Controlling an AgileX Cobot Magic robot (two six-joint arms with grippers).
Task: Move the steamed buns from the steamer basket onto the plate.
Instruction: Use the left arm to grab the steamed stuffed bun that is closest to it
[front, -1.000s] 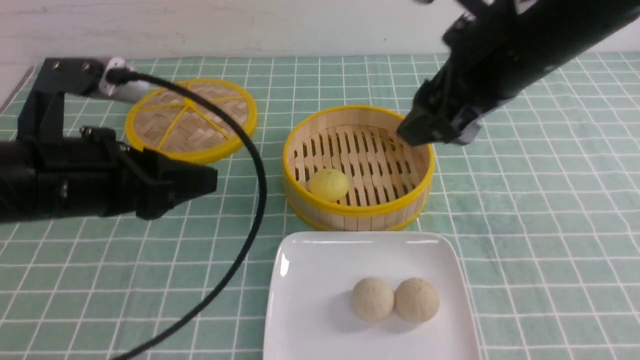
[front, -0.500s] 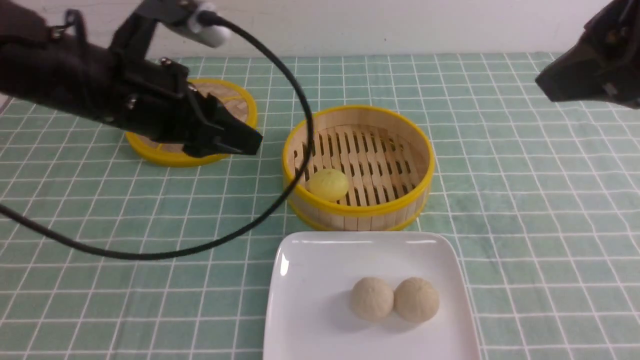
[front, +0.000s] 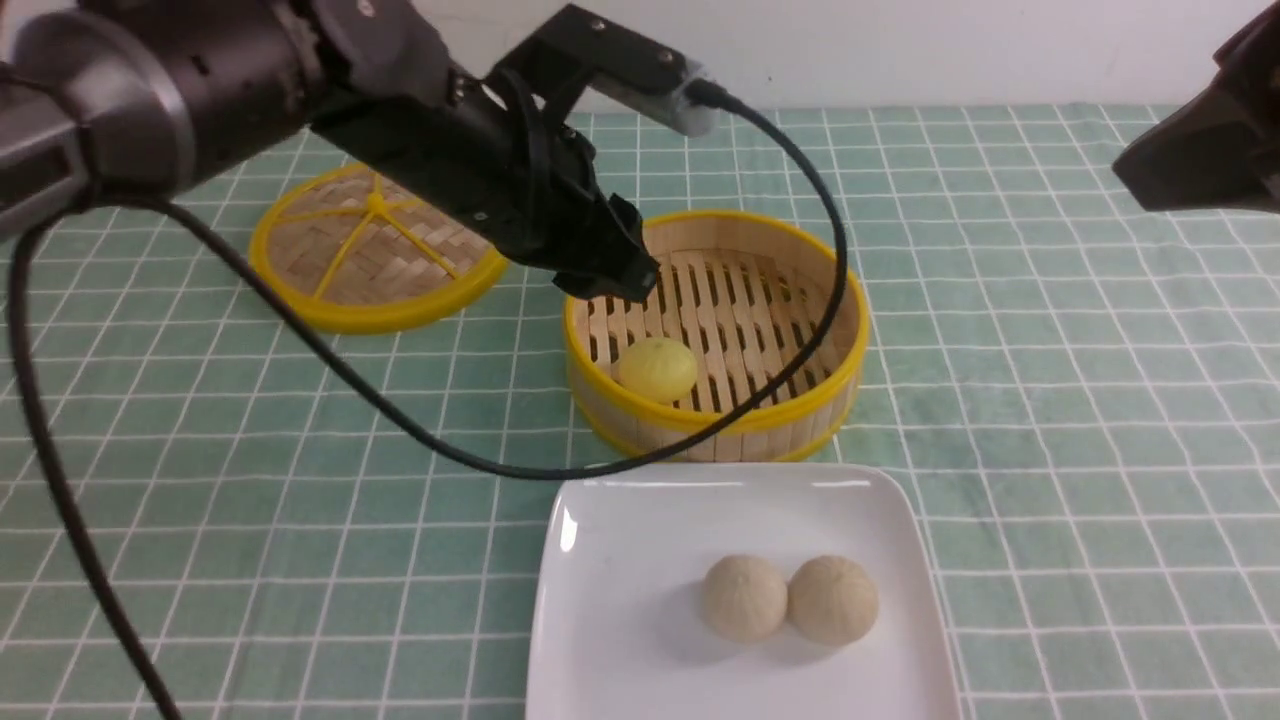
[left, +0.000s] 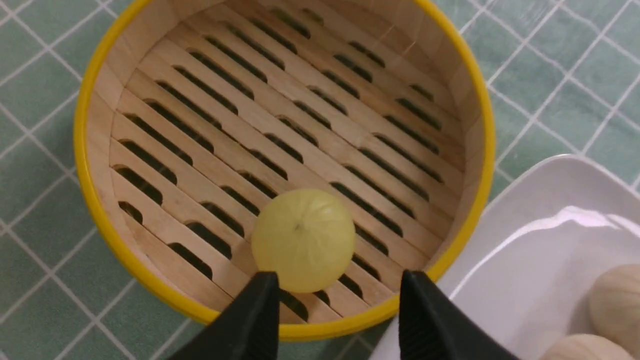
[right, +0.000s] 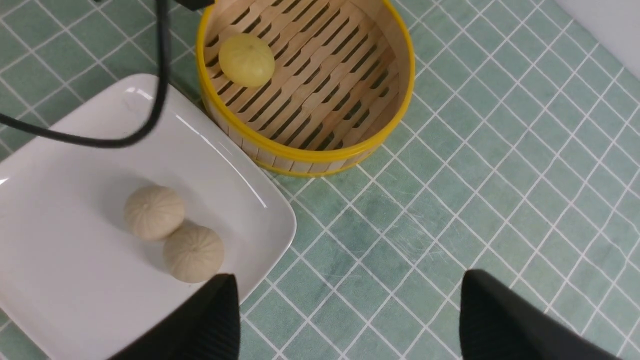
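Green checked cloth (front: 1050, 400), pale-yellow domed bun (front: 657, 368) in slatted basket (front: 700, 422), left gripper (left: 339, 278) and right gripper (right: 350, 277) spread

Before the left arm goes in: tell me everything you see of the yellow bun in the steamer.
The yellow bun is a small pale-yellow dome, matte, with faint pleats meeting at a top dimple. It sits upright, alone, on the slatted floor of the steamer basket, close to its wall on the robot's left, near side. Only the floor touches it; the left gripper hangs open above, apart.
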